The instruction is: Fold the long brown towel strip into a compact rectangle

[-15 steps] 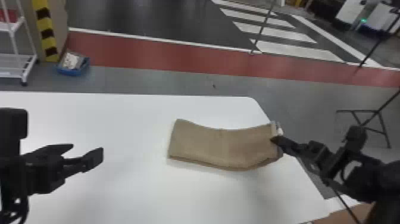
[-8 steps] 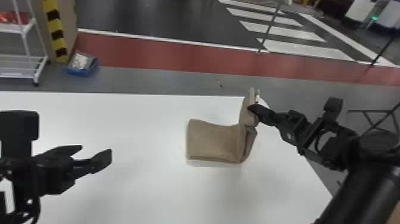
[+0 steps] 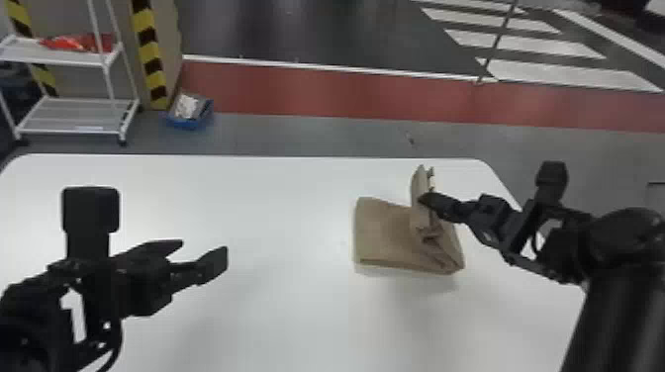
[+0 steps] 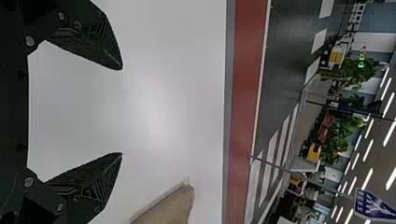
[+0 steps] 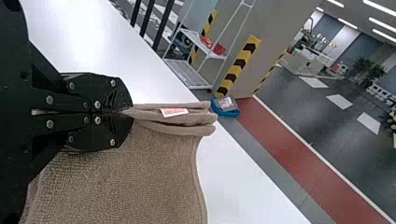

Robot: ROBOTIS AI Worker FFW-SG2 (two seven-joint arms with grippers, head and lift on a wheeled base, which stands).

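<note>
Start at the lower left of the head view: your left gripper (image 3: 204,250) is there, with its two fingers wide apart and nothing between them. Go right, past the middle of the view, and you find the brown towel strip (image 3: 383,232) on the white table (image 3: 277,306). Its left part lies down, and its right end stands up in a bent flap. Just right of that, your right gripper (image 3: 428,199) pinches the flap tight. The right wrist view shows you layers (image 5: 201,129) stacked by the pinch, so some folding looks done. This next fold is only partway. You likely need to lay the flap over the left part, let go, and make the edges neat.
</note>
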